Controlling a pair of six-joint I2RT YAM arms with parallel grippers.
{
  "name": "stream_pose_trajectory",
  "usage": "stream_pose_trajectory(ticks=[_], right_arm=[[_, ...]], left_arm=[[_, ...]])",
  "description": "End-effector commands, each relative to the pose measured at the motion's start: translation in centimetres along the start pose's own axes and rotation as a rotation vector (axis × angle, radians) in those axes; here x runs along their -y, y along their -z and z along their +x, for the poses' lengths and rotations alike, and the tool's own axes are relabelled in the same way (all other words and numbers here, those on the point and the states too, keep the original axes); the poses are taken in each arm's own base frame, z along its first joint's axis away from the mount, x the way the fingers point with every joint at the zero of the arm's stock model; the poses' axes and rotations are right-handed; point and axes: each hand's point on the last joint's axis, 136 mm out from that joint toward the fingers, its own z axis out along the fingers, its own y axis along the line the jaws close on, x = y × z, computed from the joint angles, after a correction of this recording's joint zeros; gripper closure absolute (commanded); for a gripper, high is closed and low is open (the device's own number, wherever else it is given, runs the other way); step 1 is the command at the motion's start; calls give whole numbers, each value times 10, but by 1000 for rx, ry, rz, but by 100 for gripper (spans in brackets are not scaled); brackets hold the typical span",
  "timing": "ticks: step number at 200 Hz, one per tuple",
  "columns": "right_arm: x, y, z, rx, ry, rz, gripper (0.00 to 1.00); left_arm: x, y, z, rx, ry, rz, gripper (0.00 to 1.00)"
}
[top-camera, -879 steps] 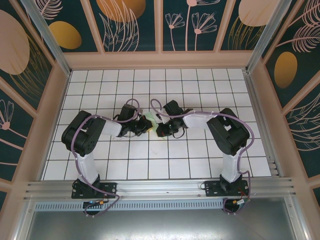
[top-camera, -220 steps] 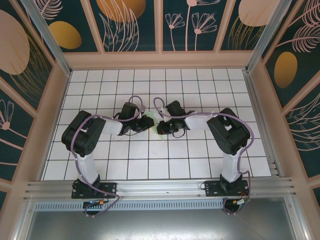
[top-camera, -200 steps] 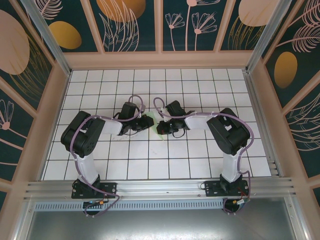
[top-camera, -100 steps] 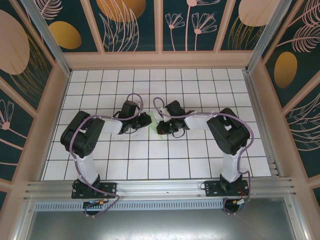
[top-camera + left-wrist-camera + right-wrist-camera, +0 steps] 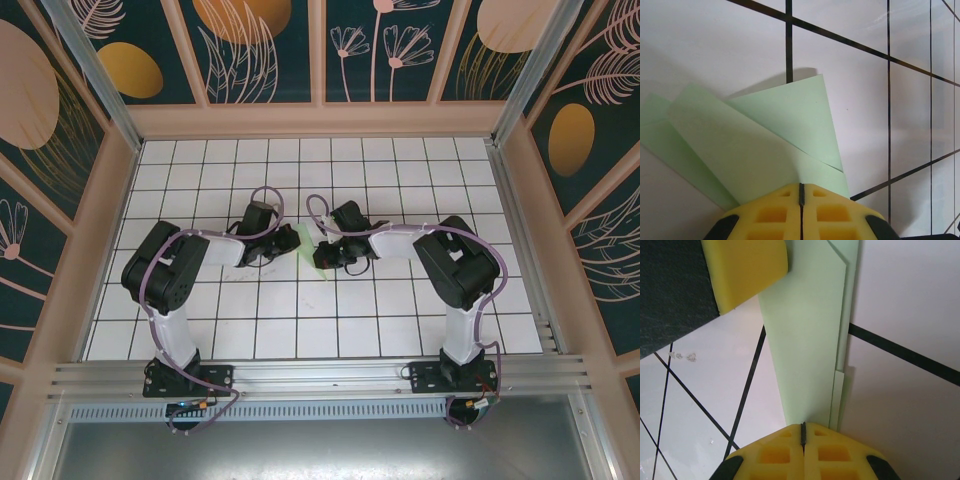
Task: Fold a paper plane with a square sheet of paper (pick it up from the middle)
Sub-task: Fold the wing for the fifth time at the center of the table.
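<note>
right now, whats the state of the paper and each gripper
paper plane: partly folded into overlapping flaps, narrow and tapered, pinched at both ends
left gripper: shut on the paper plane, yellow fingertips pressed together
right gripper: shut on the paper plane's narrow end, yellow fingertips pressed together

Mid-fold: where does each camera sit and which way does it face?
Top external: above and behind the bases, looking down at the tiled table; both arms, left gripper and right gripper both on the green paper.
Left wrist: on the left arm, looking along its shut yellow fingers at the paper.
Right wrist: past its own shut fingers at the paper, left gripper's pad opposite.
All share the paper.
</note>
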Motion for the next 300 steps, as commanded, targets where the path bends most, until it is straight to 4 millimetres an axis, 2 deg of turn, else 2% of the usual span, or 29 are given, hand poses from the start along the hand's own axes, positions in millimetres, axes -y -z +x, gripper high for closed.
stream_pose_trajectory(ticks=[1, 36, 75, 98, 129, 147, 163, 190, 210, 242, 271, 300], right_arm=[[56, -14, 59, -181, -91, 203, 100], [59, -14, 64, -190, -98, 210, 100], [61, -14, 67, -186, -110, 212, 100], [58, -13, 65, -178, -109, 203, 100], [50, -12, 56, -153, -103, 178, 100], [45, -10, 49, -135, -98, 164, 100], [41, -9, 43, -121, -94, 153, 100], [35, -8, 36, -106, -92, 133, 100], [34, -9, 34, -105, -96, 129, 100], [35, -10, 36, -109, -107, 130, 100], [31, -9, 37, -110, -108, 110, 100], [14, 2, 17, -51, -76, 68, 100]], left_arm=[[-45, -1, -13, 39, 39, -132, 92], [-65, 6, -32, 84, 86, -160, 92], [-72, 12, -63, 138, 85, -176, 92], [-62, 19, -78, 170, 63, -159, 93], [-27, 43, -89, 222, 18, -61, 93], [-4, 55, -79, 214, 14, 54, 93], [9, 57, -64, 176, 15, 127, 93], [24, 43, -35, 89, -9, 185, 95], [30, 27, -23, 48, -31, 176, 97], [24, 7, -7, -19, -26, 157, 99], [-12, -7, 9, -70, -2, 21, 100], [-26, -6, 16, -68, 1, -24, 100]])
